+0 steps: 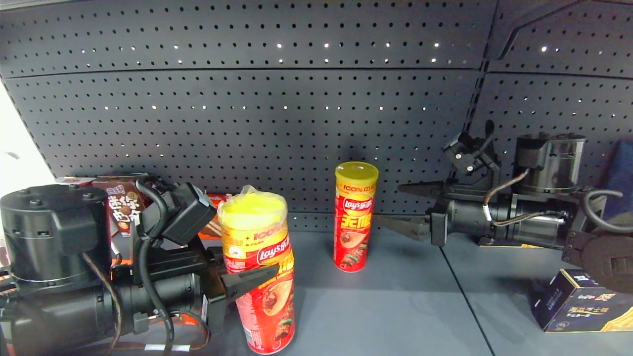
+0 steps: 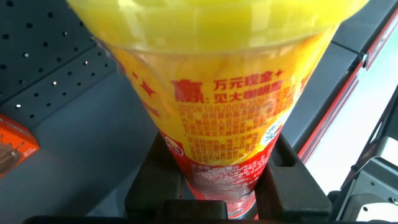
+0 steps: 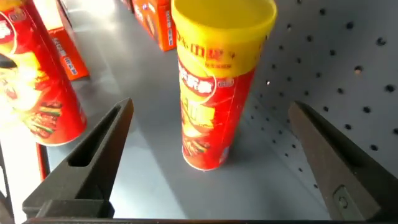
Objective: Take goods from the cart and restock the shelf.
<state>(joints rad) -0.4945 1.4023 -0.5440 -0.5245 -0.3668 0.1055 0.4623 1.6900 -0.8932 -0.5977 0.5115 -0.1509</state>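
While my left end effector [image 1: 254, 277] clamps the front chip can [image 1: 259, 247] at the shelf [image 1: 405, 306] edge,
my right end effector [image 1: 390, 203] hangs spread wide beside the rear chip can [image 1: 353, 222].

Two red chip cans with yellow lids, both upright on the grey shelf [image 1: 395, 306]. The front can [image 1: 267, 306] is pinched in the left gripper [image 1: 262, 264]; the back can [image 1: 354, 225] stands free near the pegboard [image 1: 296, 123].

The near chip can [image 1: 269, 306] and far chip can [image 1: 354, 227] are red with yellow lids and bands, the pegboard [image 1: 296, 123] dark grey dotted with holes, one box [image 1: 578, 301] navy and gold.
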